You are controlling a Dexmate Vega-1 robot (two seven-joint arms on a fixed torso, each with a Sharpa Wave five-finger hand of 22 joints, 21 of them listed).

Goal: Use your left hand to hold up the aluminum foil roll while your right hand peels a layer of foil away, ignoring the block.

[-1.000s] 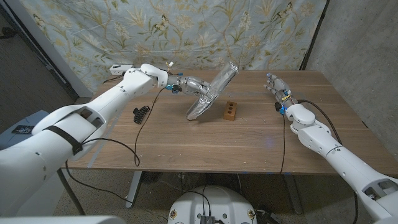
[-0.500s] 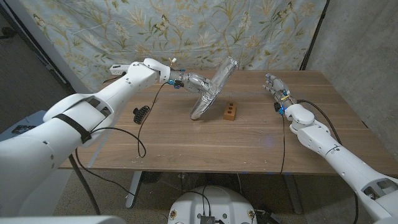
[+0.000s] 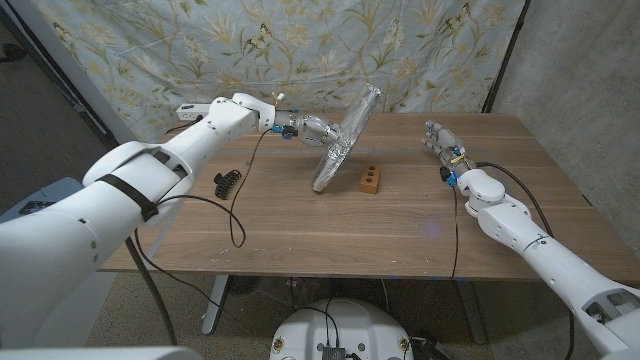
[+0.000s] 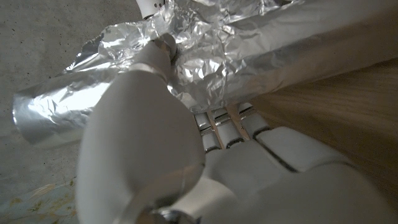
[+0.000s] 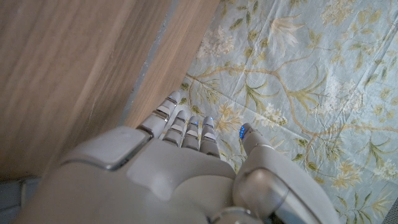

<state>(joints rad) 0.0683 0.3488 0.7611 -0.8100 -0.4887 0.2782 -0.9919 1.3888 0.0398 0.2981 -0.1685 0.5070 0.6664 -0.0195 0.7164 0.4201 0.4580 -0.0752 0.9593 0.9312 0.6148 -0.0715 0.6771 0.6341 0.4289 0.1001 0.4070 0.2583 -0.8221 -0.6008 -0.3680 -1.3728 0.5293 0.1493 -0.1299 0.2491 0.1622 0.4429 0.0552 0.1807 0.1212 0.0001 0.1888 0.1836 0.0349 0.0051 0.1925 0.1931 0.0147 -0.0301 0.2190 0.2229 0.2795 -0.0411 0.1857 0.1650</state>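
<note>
While the left arm reaches across the wooden table [image 3: 300,230], its left hand [image 3: 316,131] grips the crinkled silver aluminium foil roll [image 3: 343,140] tilted with its lower end on the wood, and well right the right hand [image 3: 440,137] hovers empty, fingers loosely extended.

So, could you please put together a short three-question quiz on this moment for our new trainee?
1. True or false: the left hand grips the foil roll.
2. Where does the roll's lower end sit? A) on the table B) on the wooden block C) in the air
3. Fill in: the right hand holds ____.

Key: 1 true; 2 A; 3 nothing, and it is apart from the roll.
</note>
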